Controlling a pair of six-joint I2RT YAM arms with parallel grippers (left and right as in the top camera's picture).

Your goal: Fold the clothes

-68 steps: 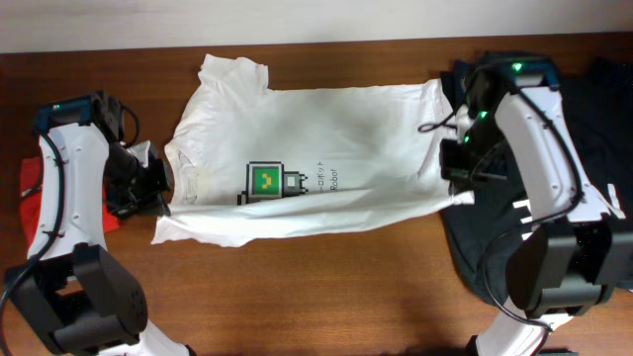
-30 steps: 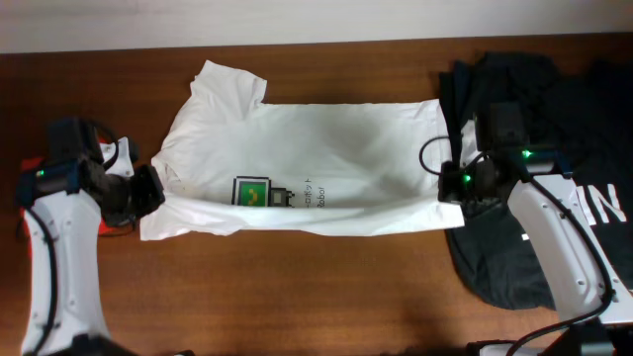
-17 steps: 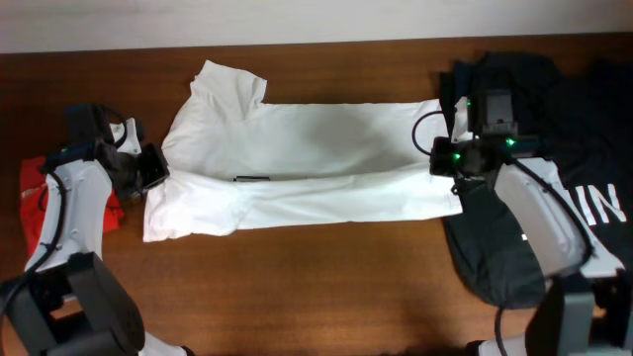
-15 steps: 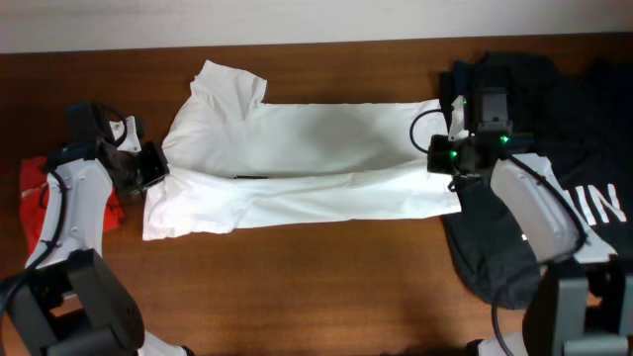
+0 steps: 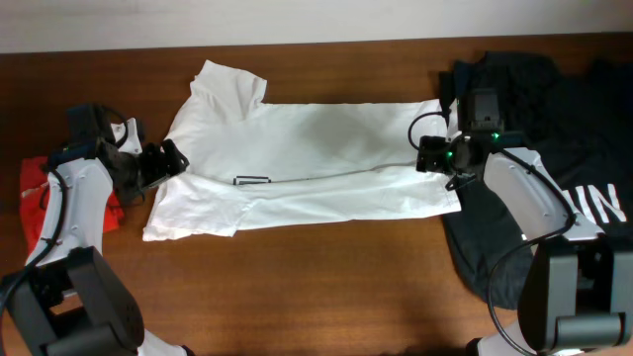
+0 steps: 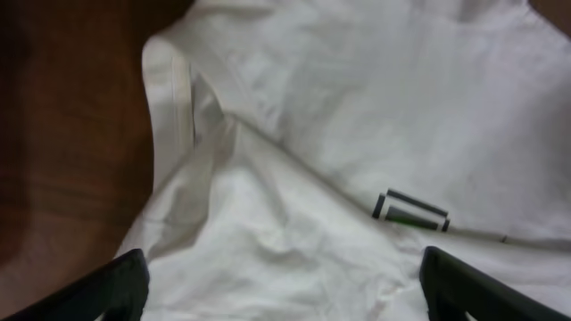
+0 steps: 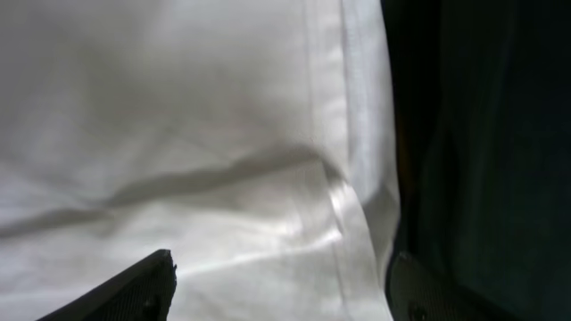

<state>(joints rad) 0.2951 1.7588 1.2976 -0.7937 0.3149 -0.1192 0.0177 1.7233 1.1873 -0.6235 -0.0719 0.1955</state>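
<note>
The clothes, a white T-shirt (image 5: pixel 316 138), lie flat across the table's middle with the collar to the left. The near side is folded up to the middle, and only a thin dark sliver of the chest graphic (image 5: pixel 252 180) shows at the fold's edge. My left gripper (image 5: pixel 164 161) stands open at the shirt's left end, its fingertips (image 6: pixel 125 283) wide apart above the white cloth (image 6: pixel 285 178) with nothing between them. At the shirt's right hem my right gripper (image 5: pixel 427 158) is also open, over the white cloth (image 7: pixel 223 134) and hem.
A black shirt (image 5: pixel 554 109) with white lettering (image 5: pixel 605 203) is heaped at the right, touching the white shirt's hem, and fills the right of the right wrist view (image 7: pixel 482 134). An orange-red garment (image 5: pixel 35 193) lies under my left arm. Bare wooden table (image 5: pixel 316 287) lies in front.
Both grippers carried the near edge up over the graphic, then opened and let go of it. The folded flap now rests on the shirt.
</note>
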